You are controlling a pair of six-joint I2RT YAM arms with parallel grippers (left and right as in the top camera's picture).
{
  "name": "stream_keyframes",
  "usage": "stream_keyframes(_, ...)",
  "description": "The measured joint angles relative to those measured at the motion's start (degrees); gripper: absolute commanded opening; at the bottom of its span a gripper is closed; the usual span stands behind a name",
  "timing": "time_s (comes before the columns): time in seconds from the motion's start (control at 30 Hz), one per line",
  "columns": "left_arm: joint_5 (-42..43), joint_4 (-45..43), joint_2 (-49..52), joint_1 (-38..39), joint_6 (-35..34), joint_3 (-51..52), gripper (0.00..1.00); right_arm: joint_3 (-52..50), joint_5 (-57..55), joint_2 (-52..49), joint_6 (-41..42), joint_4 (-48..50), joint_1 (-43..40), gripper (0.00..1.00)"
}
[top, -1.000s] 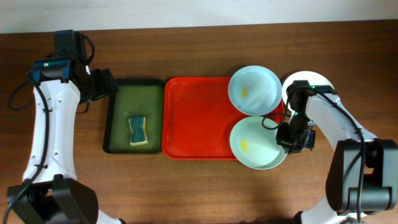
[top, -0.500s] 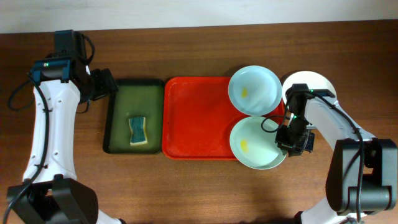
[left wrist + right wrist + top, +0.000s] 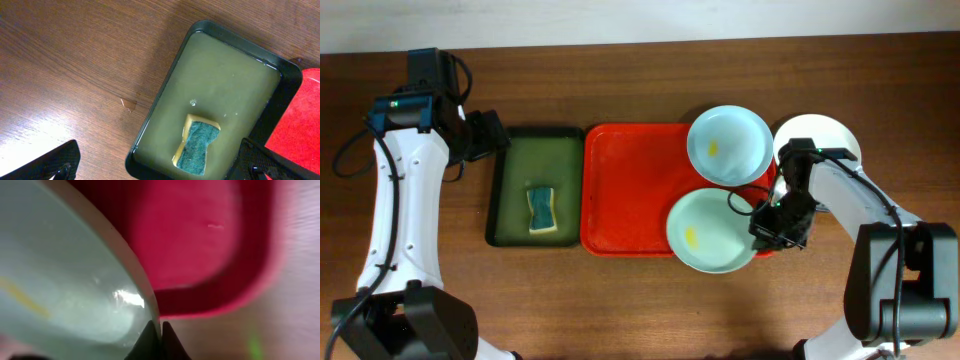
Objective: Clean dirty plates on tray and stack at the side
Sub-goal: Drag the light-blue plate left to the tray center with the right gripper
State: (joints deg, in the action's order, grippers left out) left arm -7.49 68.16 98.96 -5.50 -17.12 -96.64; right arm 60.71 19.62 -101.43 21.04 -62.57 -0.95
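On the red tray [image 3: 630, 190] a pale blue-green plate [image 3: 713, 230] with a yellow smear lies at the front right. My right gripper [image 3: 761, 223] is shut on this plate's right rim. In the right wrist view the plate [image 3: 60, 270] has its thin rim pinched in the right gripper [image 3: 160, 331], with the tray [image 3: 200, 240] behind it. A second blue-green plate [image 3: 728, 145], also smeared yellow, overlaps the tray's far right corner. A white plate [image 3: 820, 135] lies on the table to the right, partly under my right arm. My left gripper [image 3: 485, 135] hangs open, holding nothing.
A dark green tray [image 3: 510, 190] lies left of the red one, with a yellow and green sponge [image 3: 541, 208] in it. In the left wrist view the sponge [image 3: 197, 145] lies on the floor of the green tray [image 3: 225, 75], between my spread fingers.
My right gripper has dragged the front plate to the left, further onto the red tray. The left arm has not moved.
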Motion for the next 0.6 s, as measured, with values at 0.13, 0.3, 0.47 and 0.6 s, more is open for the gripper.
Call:
stream_keyframes(0.13,0.00,0.00,0.00,0.00,0.00,0.00,0.99,-0.31,8.52,-0.02,0.39,8.48,6.01,0.04)
stream_keyframes(0.3,0.00,0.00,0.00,0.00,0.00,0.00,0.99,-0.61,7.50,-0.09,9.86,22.14,16.35,0.04)
stream_keyframes(0.47,0.00,0.00,0.00,0.00,0.00,0.00,0.99,-0.61,-3.10,-0.09,14.36,27.87,20.33,0.04)
stream_keyframes(0.6,0.00,0.00,0.00,0.00,0.00,0.00,1.00,-0.61,-5.57,-0.09,18.27,28.39,20.46,0.43)
